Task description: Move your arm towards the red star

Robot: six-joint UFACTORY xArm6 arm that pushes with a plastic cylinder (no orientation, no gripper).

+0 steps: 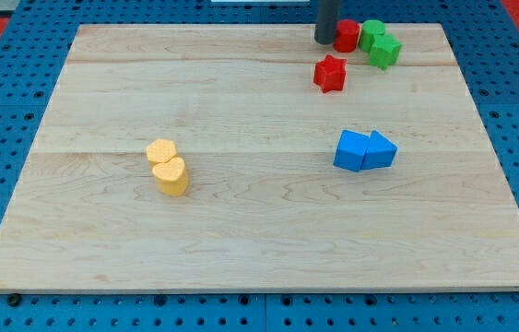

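Only 1 part of the robot shows: a straight rod, dark grey to near black, with a smooth, matte, cylindrical surface. It enters at the view's top edge, so its upper length and the arm above are cut off. The sides run parallel, with no taper visible. My tip (325, 41) ends in a blunt, rounded base, slightly darker along its lower rim where it meets the bench (241, 231) near the far edge. No cables, screws or markings can be made out.
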